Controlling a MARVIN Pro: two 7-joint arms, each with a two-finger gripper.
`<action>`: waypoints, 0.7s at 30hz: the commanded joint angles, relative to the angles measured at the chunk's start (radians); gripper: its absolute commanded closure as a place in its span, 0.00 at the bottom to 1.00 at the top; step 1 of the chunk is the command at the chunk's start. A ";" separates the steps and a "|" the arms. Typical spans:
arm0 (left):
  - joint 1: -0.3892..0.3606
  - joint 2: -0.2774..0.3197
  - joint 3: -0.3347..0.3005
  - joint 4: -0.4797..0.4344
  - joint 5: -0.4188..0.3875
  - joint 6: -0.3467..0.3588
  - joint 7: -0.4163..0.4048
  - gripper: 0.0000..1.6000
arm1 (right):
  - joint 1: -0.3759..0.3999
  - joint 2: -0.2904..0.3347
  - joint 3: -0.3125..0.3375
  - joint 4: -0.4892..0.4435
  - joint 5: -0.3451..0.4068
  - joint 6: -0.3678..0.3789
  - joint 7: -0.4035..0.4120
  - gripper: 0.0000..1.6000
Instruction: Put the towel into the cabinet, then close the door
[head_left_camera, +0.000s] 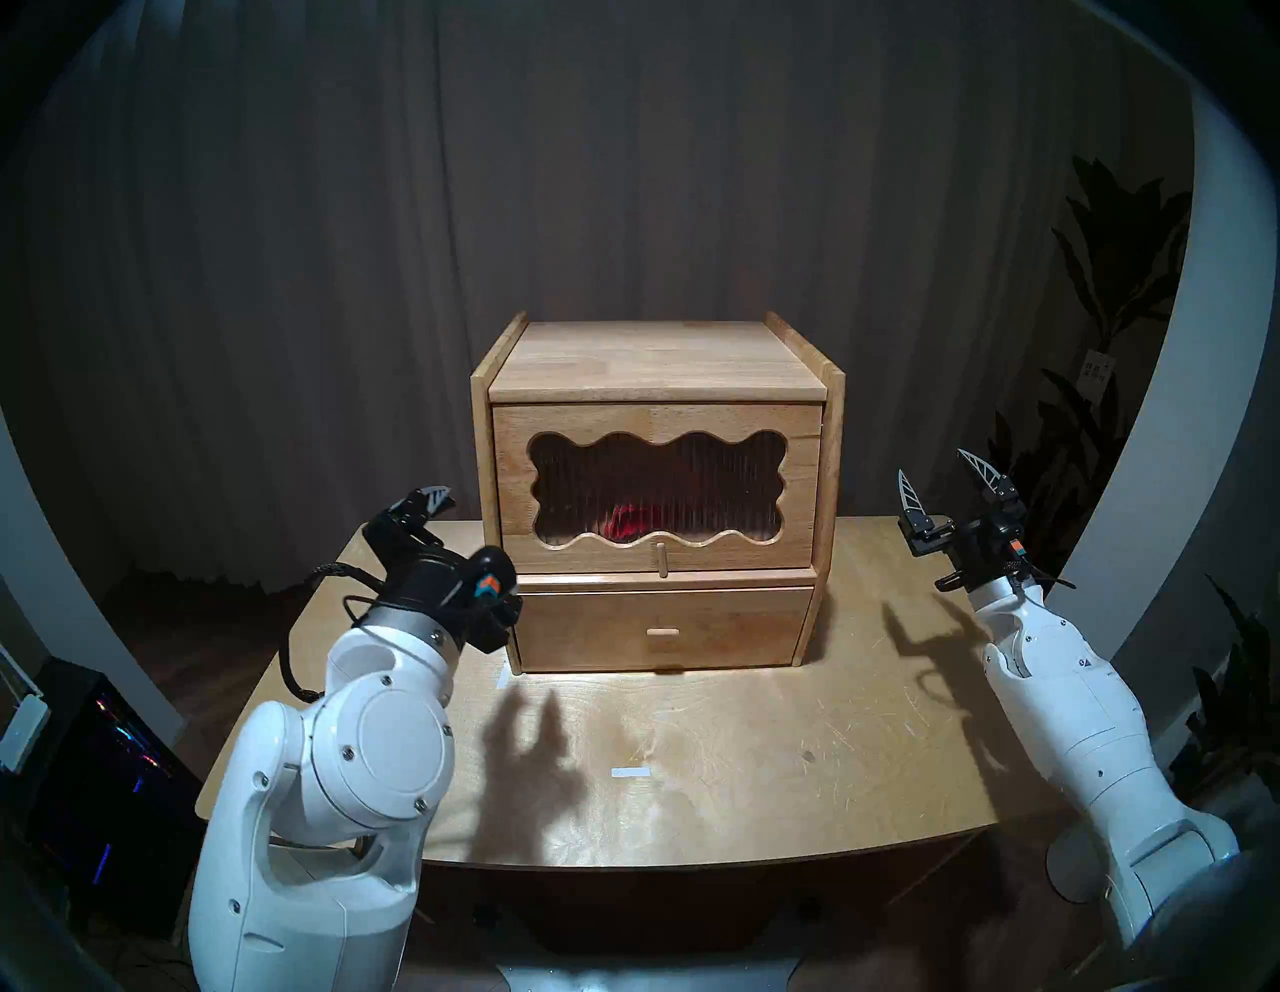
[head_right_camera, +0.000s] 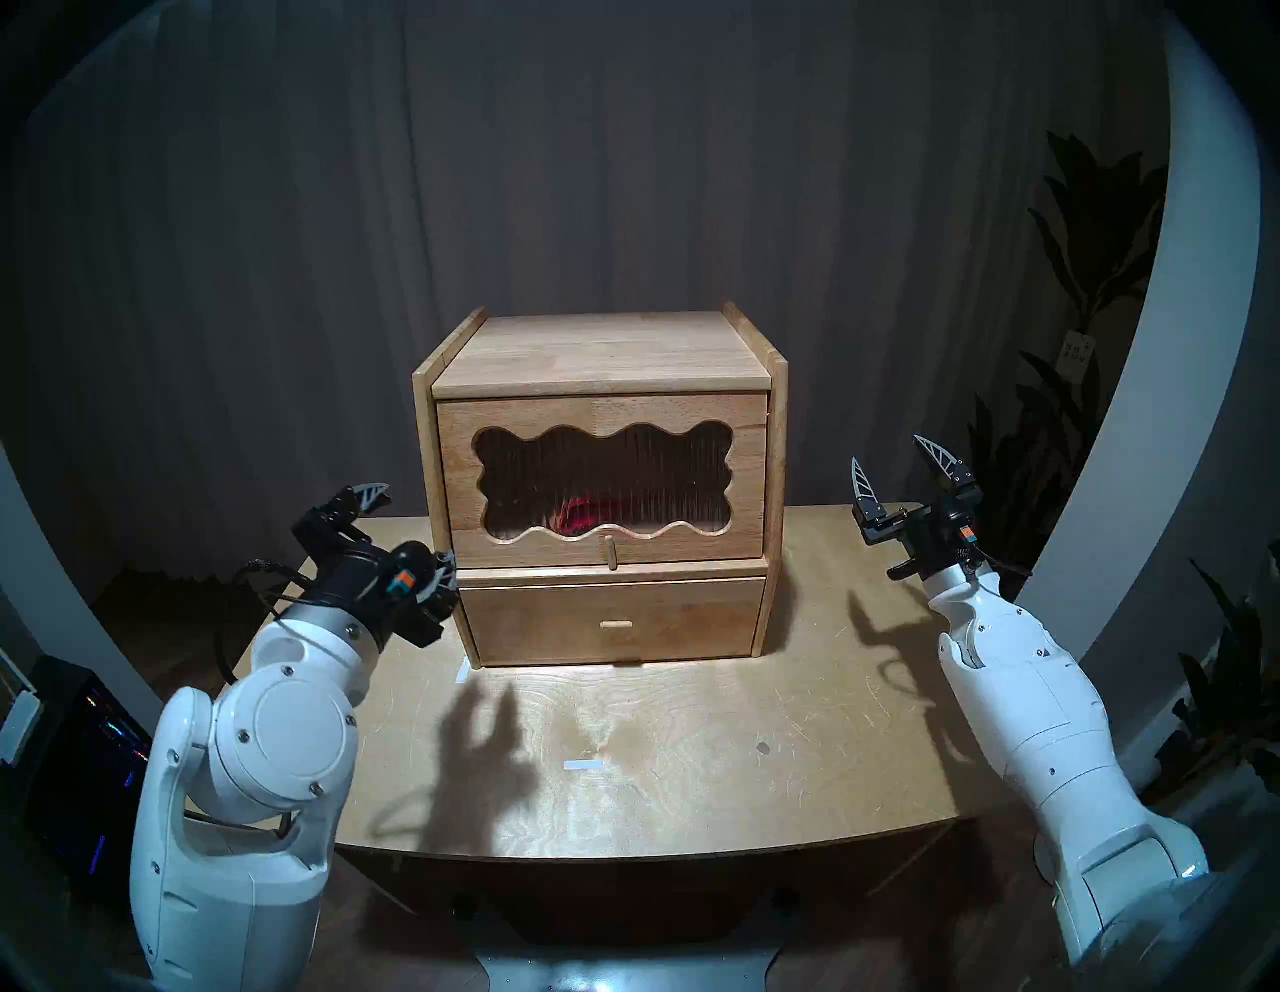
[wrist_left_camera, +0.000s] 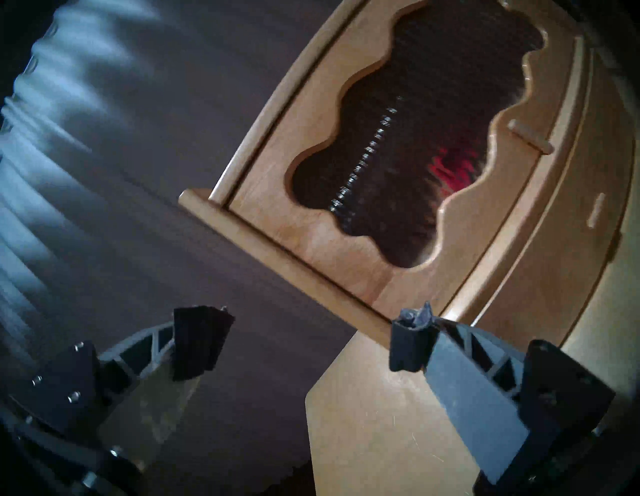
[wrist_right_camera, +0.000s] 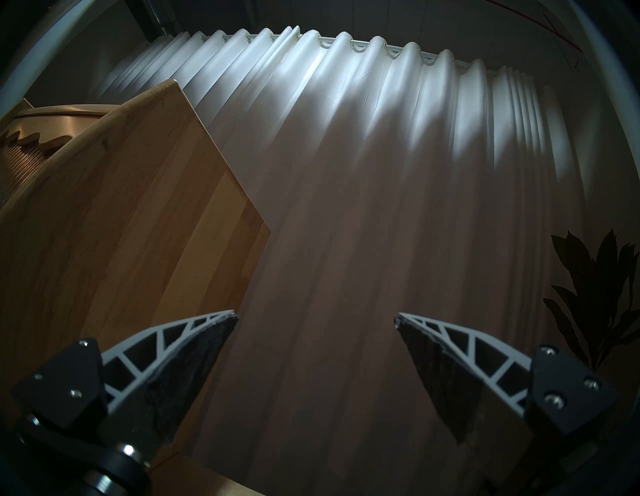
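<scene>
Left gripper (wrist_left_camera: 308, 332): jaws spread wide, nothing between them, touching nothing. It hangs above the counter's left edge, just beside the left side of the cabinet, clear of the wood. The wrist view is motion-blurred.

Right gripper (wrist_right_camera: 317, 320): jaws fully apart, empty, tips tilted upward. It hangs above the counter's right edge, well apart from the cabinet's right side, in contact with nothing.

Light natural-wood box cabinet (head_left_camera: 651, 360) with raised side rails on top: stands on the pale plywood counter (head_left_camera: 762, 748) at the middle of the far edge, front facing the robot.

Wooden door (head_left_camera: 789, 436) with a wavy cloud-shaped window of ribbed translucent glass: shut, lying flush within the cabinet front. Its small wooden peg knob (head_left_camera: 661, 558) sits at the middle of the door's lower rail, untouched.

Plain drawer front (head_left_camera: 727, 627) with a rectangular pull, below the door: shut.

Red terry towel (head_left_camera: 625, 521): inside the large compartment, seen only as a blurred red mass through the ribbed glass, low and left of centre. Its pattern and fold cannot be made out; the same red patch shows through the window in the left wrist view (wrist_left_camera: 450, 169).

Two short white tape strips lie on the counter: one (head_left_camera: 632, 772) near the centre, one (head_left_camera: 501, 675) just off the cabinet's front left corner.
</scene>
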 joint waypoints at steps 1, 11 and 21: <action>-0.096 -0.100 -0.098 -0.023 -0.123 0.024 0.013 0.28 | 0.014 0.001 0.003 -0.012 0.000 -0.004 0.000 0.00; -0.180 -0.200 -0.273 -0.023 -0.330 0.064 0.023 0.00 | 0.015 0.001 0.003 -0.012 0.001 -0.005 0.001 0.00; -0.229 -0.222 -0.422 0.182 -0.505 0.059 0.010 0.00 | 0.016 0.001 0.002 -0.012 0.001 -0.005 0.001 0.00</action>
